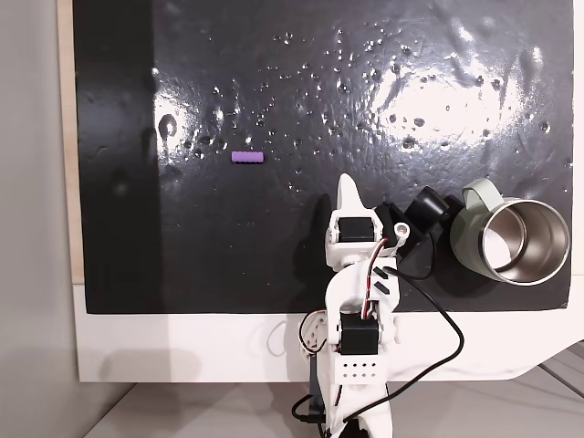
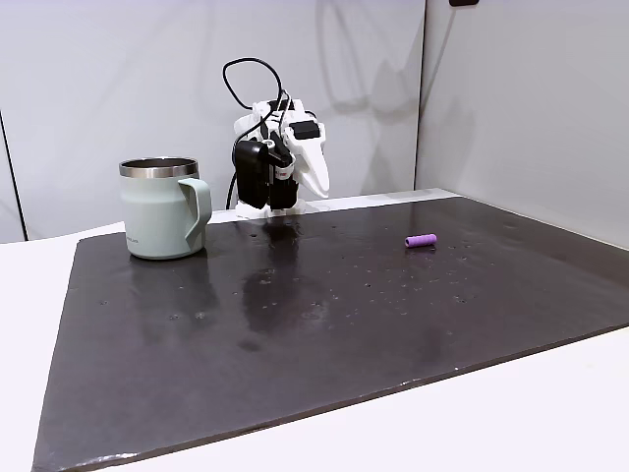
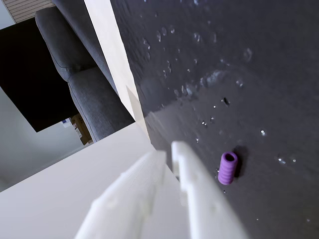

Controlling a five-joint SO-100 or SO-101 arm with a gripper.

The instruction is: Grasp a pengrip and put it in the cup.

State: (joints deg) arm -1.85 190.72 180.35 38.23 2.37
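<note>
Three cameras: one above, one low across the mat, one on the wrist.
You see the gripper (image 1: 346, 187) from overhead, then distantly from opposite the arm; the wrist camera peers closely past its tip. All share the mat (image 2: 295, 324).

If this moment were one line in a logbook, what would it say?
gripper: shut, empty, off the mat | pengrip: lying on mat, untouched | cup: upright
</note>
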